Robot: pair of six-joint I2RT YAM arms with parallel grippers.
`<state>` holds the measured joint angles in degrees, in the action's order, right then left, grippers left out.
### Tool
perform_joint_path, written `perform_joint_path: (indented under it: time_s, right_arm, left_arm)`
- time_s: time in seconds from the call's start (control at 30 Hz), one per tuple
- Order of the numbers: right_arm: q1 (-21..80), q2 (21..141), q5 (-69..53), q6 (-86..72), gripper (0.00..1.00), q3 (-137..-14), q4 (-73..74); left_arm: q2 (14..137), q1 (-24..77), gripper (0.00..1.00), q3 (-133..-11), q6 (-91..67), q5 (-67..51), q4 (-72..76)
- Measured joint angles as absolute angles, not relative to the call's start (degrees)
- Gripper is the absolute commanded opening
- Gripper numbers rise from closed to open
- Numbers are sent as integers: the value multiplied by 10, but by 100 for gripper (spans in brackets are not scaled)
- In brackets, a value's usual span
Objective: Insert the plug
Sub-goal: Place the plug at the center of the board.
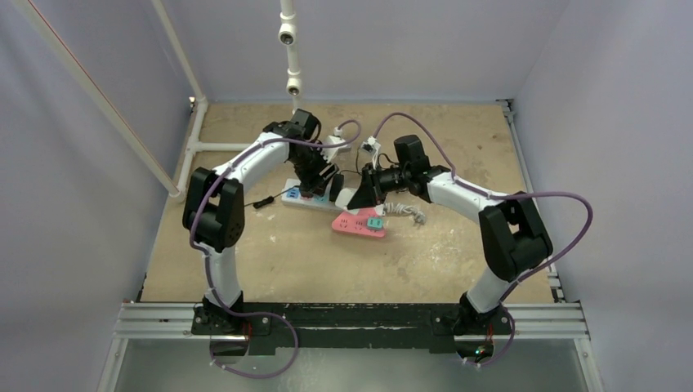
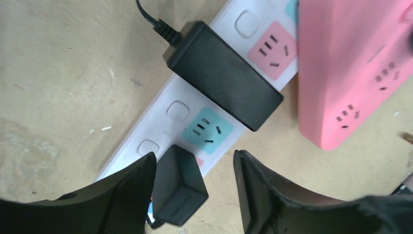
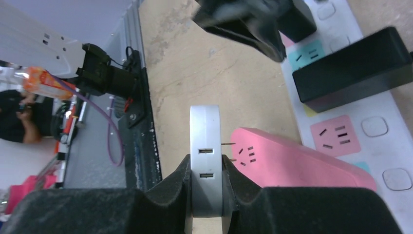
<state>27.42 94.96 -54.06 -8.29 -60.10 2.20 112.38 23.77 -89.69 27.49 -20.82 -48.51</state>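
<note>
My right gripper [image 3: 206, 163] is shut on a white USB charger plug [image 3: 206, 141]. Its two metal prongs point down toward the pink power strip [image 3: 302, 163], still well above it. In the top view, the right gripper [image 1: 360, 196] hangs over the pink strip [image 1: 359, 223]. My left gripper [image 2: 195, 156] is open over the white power strip [image 2: 160, 126]. A small black plug [image 2: 178, 185] sits in that strip between its fingers, close to the left finger. A large black adapter [image 2: 224, 75] is also plugged into the strip.
The white strip [image 1: 296, 201] lies behind the pink one, with a black cable end [image 1: 263, 201] to its left. A white coiled cable [image 1: 406, 211] lies to the right. White pipes [image 1: 196, 139] stand at the back left. A metal rail [image 1: 351, 318] runs along the near edge.
</note>
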Motion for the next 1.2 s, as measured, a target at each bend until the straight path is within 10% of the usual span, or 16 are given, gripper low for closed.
perform_joint_path:
  time_s: [0.27,0.4,0.63,1.2]
  right_arm:
    - [253,990,-597,-123,0,-604,29]
    - [253,966,-597,-147,0,-604,11]
    - [255,893,-587,-223,0,-590,-72]
    - [286,820,-474,-240,1,-549,-44]
  left_arm:
    - [1100,229,67,-982,277,-255,-536]
    - [1093,222,88,-1022,298,-315,-585]
    - [1042,222,96,-1010,363,-446,-657]
    - [1008,243,89,-938,453,-489,-663]
